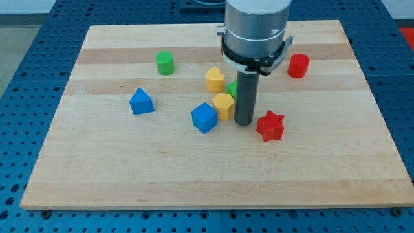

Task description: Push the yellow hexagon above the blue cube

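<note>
My tip (244, 122), the lower end of the straight dark rod, is resting on the pale wooden board (194, 175) near its middle; there are no jaws here to open or close, only the plain rod end, and it is gripping nothing. The yellow hexagon block (224, 105) is sitting just to the left of my tip, so near the rod that I cannot tell whether the two are touching. The blue cube (204, 118) is lying on the hexagon's near-left side, pressing against it or very nearly so. A yellow block with a rounded, heart-like top (215, 79) is standing farther back, just beyond the hexagon. A green block (232, 88) is peeking out from behind the rod, its shape mostly hidden. The red star block (270, 125) is lying just to the right of my tip. A blue triangular block (141, 101) is sitting well to the left, a green cylinder (165, 63) is standing at the far left, and a red cylinder (298, 65) is standing at the far right.
</note>
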You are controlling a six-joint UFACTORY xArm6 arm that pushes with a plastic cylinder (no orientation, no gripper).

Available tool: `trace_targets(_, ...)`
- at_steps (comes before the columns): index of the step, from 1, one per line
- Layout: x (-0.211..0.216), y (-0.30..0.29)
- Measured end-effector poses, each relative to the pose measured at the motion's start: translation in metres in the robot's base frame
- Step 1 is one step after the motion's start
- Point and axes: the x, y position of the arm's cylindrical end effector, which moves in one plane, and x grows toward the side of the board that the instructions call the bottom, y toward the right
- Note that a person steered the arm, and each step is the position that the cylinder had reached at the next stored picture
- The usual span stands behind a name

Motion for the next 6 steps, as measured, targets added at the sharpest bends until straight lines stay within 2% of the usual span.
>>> trace_targets(6, -0.029, -0.024)
